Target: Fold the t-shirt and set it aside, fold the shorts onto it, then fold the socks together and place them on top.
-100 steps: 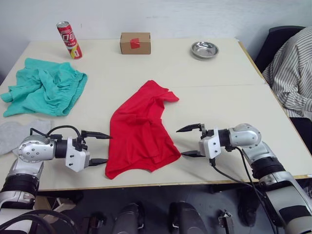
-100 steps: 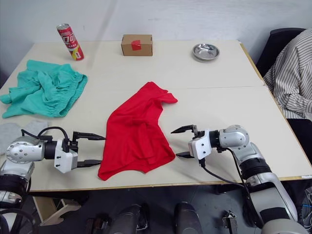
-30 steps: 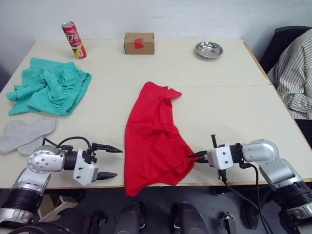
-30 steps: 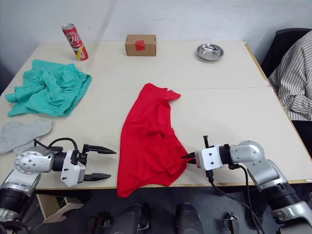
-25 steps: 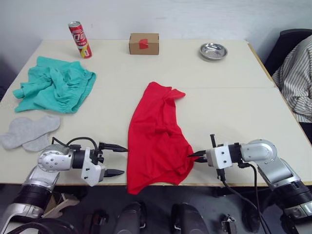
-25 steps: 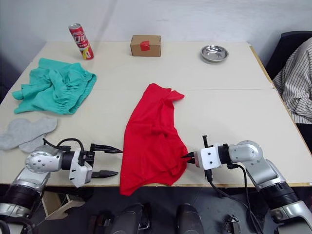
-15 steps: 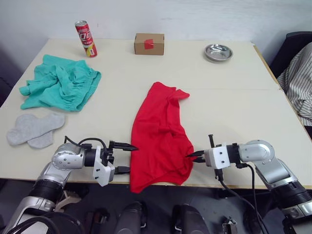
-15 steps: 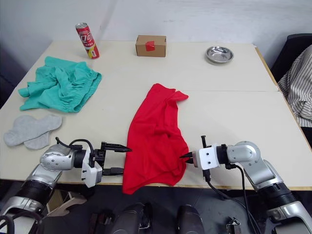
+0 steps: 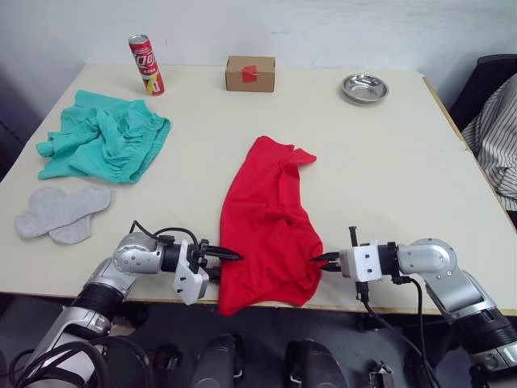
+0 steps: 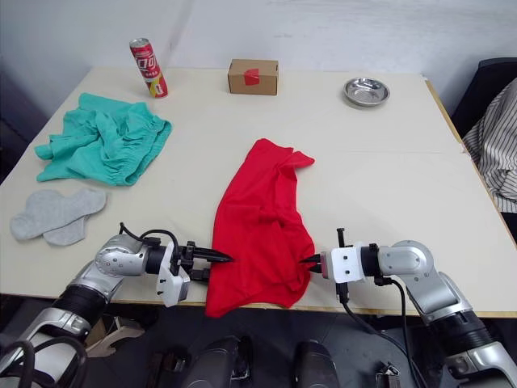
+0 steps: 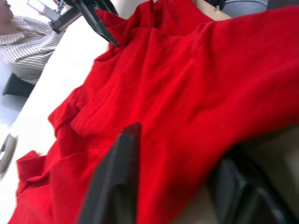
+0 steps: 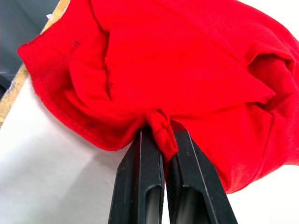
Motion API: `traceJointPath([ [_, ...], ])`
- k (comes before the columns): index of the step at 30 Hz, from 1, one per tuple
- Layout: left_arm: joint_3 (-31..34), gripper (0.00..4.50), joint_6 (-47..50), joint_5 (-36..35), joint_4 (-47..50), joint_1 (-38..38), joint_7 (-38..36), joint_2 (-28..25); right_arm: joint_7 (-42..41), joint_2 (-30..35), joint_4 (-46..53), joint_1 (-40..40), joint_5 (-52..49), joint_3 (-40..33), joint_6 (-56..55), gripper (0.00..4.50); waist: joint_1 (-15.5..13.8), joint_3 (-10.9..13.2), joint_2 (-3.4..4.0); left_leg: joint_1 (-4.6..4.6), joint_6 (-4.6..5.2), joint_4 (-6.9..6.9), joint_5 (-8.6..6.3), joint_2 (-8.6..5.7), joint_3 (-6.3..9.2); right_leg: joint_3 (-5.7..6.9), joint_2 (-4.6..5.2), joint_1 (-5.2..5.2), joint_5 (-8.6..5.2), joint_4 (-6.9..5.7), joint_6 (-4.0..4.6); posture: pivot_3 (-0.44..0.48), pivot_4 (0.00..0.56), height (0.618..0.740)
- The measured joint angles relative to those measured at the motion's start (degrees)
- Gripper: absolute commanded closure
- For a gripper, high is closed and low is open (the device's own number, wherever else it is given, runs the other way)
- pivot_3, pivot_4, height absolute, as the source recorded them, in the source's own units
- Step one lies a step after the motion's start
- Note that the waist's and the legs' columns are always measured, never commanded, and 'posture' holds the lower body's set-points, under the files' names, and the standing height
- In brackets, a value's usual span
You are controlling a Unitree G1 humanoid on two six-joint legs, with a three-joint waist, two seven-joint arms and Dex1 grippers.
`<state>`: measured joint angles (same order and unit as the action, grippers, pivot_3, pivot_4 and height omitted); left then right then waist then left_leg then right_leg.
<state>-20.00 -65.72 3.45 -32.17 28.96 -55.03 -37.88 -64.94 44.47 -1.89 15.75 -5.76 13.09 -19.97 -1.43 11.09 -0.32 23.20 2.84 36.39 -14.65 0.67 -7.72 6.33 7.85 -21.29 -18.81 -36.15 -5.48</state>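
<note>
- The t-shirt [image 9: 266, 218] lies crumpled mid-tabletop [image 9: 388, 162], its near hem over the front edge.
- The right gripper [image 12: 161, 140] is clamped on a pinch of the shirt's 4 o'clock edge.
- The left gripper [image 9: 222, 265] is spread at the shirt's 8 o'clock edge; one finger [image 11: 117, 182] seems to lie on the cloth.
- The shorts [image 9: 105, 145] lie bunched at 10 o'clock of the shirt.
- The socks [image 9: 63, 214] lie overlapping at 9 o'clock.

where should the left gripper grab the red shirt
Judging from the pictures, the near left edge of the t-shirt, coming in from the robot's left. The left gripper is already open there beside the hem, and the right gripper pinches the opposite edge, so a matching hold should let the shirt spread flat.
</note>
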Motion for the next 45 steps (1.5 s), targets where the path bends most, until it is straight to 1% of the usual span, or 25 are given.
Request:
traceJointPath([
  [3, -0.5, 4.48, 0.9, -1.3, 0.0, 0.2, -0.6, -0.3, 0.7, 0.0, 1.3, -1.3, 0.0, -0.5, 0.3, 4.5, 0.2, -0.3, 0.47, -0.01, 0.01, -0.06, -0.01, 0.01, -0.02, -0.02, -0.04, 0.01, 0.0, 0.05, 0.0, 0.0, 0.15, 0.74],
  [6, -1.0, 4.48, 2.3, -3.5, 0.2, -0.4, -1.9, -1.3, 0.9, 0.5, 1.9, -2.5, 0.0, -1.3, 0.6, 4.5, 0.6, -0.4, 0.72, -0.03, 0.03, -0.13, 0.02, 0.05, -0.07, -0.04, -0.13, -0.02, 0.0, 0.05, 0.0, 0.0, 0.15, 0.74],
  [7, -0.9, 4.48, 2.8, -4.6, 0.4, -0.9, -2.3, -1.7, 1.0, 1.0, 2.1, -3.2, -0.1, -1.9, 0.7, 4.5, 0.9, -0.4, 0.72, -0.03, 0.2, -0.14, 0.14, 0.09, -0.07, -0.04, -0.18, -0.03, -0.01, 0.06, 0.01, 0.0, 0.15, 0.74],
  [9, -0.8, 4.48, 4.3, -7.2, 2.2, -2.7, -3.1, -3.2, 1.5, 2.5, 3.3, -5.1, -0.2, -3.6, 1.3, 4.5, 1.7, -0.4, 0.72, -0.03, 0.23, -0.22, 0.16, 0.12, -0.09, -0.07, -0.2, -0.06, -0.01, 0.1, 0.02, 0.0, 0.15, 0.74],
  [12, -0.5, 4.48, 6.1, -10.6, 6.3, -7.4, -4.6, -6.8, 1.8, 5.9, 6.3, -10.5, -1.1, -7.4, 1.6, 4.5, 2.6, -0.4, 0.71, -0.03, 0.18, -0.35, 0.13, 0.16, -0.17, -0.1, -0.28, -0.1, -0.03, 0.2, 0.04, 0.0, 0.15, 0.74],
  [15, 0.6, 4.48, 9.1, -14.1, 11.1, -12.8, -5.1, -9.9, 1.5, 7.9, 9.5, -16.2, -2.6, -9.2, 2.6, 4.5, 3.5, -0.4, 0.67, -0.07, 0.14, -0.36, 0.09, 0.26, -0.26, -0.08, -0.35, -0.1, -0.05, 0.22, 0.06, 0.0, 0.15, 0.74],
  [18, 0.9, 4.48, 12.6, -15.6, 16.1, -17.5, -6.0, -11.5, 1.5, 8.1, 12.6, -19.1, -3.4, -9.6, 4.2, 4.5, 3.5, -0.4, 0.58, -0.08, 0.16, -0.32, 0.07, 0.26, -0.31, -0.16, -0.33, -0.14, -0.05, 0.17, 0.07, 0.0, 0.15, 0.74],
  [19, 0.9, 4.48, 13.5, -15.7, 17.2, -19.1, -6.2, -11.9, 1.5, 8.2, 13.4, -19.9, -3.8, -9.6, 4.7, 4.5, 3.4, -0.3, 0.56, -0.08, -0.05, -0.32, -0.07, 0.26, -0.3, -0.17, -0.31, -0.14, -0.05, 0.17, 0.07, 0.0, 0.15, 0.74],
  [21, 1.3, 4.48, 15.5, -15.8, 19.6, -21.1, -6.3, -12.0, 1.5, 8.6, 15.2, -21.1, -4.1, -9.8, 6.4, 4.5, 3.0, -0.3, 0.49, -0.06, 0.17, -0.29, -0.24, 0.27, -0.28, -0.2, -0.29, -0.18, -0.01, 0.17, 0.11, 0.0, 0.15, 0.74],
  [23, 2.2, 4.48, 17.4, -15.9, 21.9, -22.8, -6.1, -12.3, 1.4, 9.2, 17.1, -21.8, -4.7, -9.9, 8.4, 4.5, 2.6, -0.3, 0.44, -0.06, 0.19, -0.29, -0.25, 0.26, -0.25, -0.19, -0.22, -0.17, -0.01, 0.2, 0.11, 0.0, 0.15, 0.74],
  [27, 3.8, 4.48, 22.1, -15.9, 26.1, -24.6, -5.7, -12.6, -1.0, 12.5, 21.4, -25.3, -6.7, -9.9, 13.7, 4.5, 1.9, -0.3, 0.44, -0.01, 0.22, -0.32, -0.33, 0.26, -0.25, -0.2, -0.2, -0.21, -0.01, 0.31, 0.13, 0.0, 0.15, 0.74],
  [33, 5.0, 4.48, 27.4, -16.5, 29.9, -25.9, -6.3, -12.7, -4.4, 18.4, 27.2, -27.9, -10.2, -11.2, 23.1, 4.5, 1.6, -0.3, 0.42, 0.01, 0.25, -0.31, -0.38, 0.26, -0.24, -0.2, -0.2, -0.2, -0.02, 0.35, 0.14, 0.0, 0.15, 0.74],
  [36, 5.5, 4.48, 29.7, -17.3, 31.0, -26.1, -7.5, -12.7, -5.2, 20.0, 30.2, -29.4, -13.6, -12.1, 28.8, 4.5, 1.5, -0.3, 0.42, 0.01, 0.25, -0.33, -0.38, 0.27, -0.22, -0.19, -0.2, -0.2, -0.04, 0.37, 0.17, 0.0, 0.15, 0.74],
  [39, 5.6, 4.48, 32.1, -18.3, 32.1, -26.7, -9.2, -12.7, -5.6, 20.2, 31.3, -29.9, -16.2, -12.8, 32.4, 4.5, 1.6, -0.3, 0.41, 0.03, 0.26, -0.34, -0.38, 0.27, -0.23, -0.19, -0.2, -0.2, -0.04, 0.43, 0.16, 0.0, 0.15, 0.74],
  [41, 5.9, 4.48, 34.2, -19.5, 32.8, -27.1, -10.1, -12.7, -5.5, 20.2, 31.3, -29.4, -17.6, -13.8, 33.9, 4.5, 1.6, -0.2, 0.39, 0.03, 0.26, -0.33, -0.39, 0.27, -0.23, -0.19, -0.2, -0.2, -0.03, 0.43, 0.16, 0.0, 0.15, 0.74],
  [43, 7.1, 4.48, 39.3, -22.6, 34.7, -27.1, -11.0, -12.9, -5.5, 20.0, 31.3, -27.7, -20.2, -15.4, 36.1, 4.5, 1.6, -0.2, 0.35, 0.04, 0.26, -0.32, -0.39, 0.27, -0.22, -0.19, -0.2, -0.2, -0.03, 0.41, 0.16, 0.0, 0.15, 0.74],
  [45, 8.8, 4.48, 46.7, -27.2, 36.4, -26.2, -11.4, -13.7, -5.2, 19.8, 30.9, -24.5, -23.9, -17.2, 39.6, 4.5, 1.6, -0.2, 0.27, 0.04, 0.26, -0.31, -0.38, 0.28, -0.19, -0.18, -0.2, -0.2, -0.03, 0.37, 0.16, 0.0, 0.15, 0.74],
])
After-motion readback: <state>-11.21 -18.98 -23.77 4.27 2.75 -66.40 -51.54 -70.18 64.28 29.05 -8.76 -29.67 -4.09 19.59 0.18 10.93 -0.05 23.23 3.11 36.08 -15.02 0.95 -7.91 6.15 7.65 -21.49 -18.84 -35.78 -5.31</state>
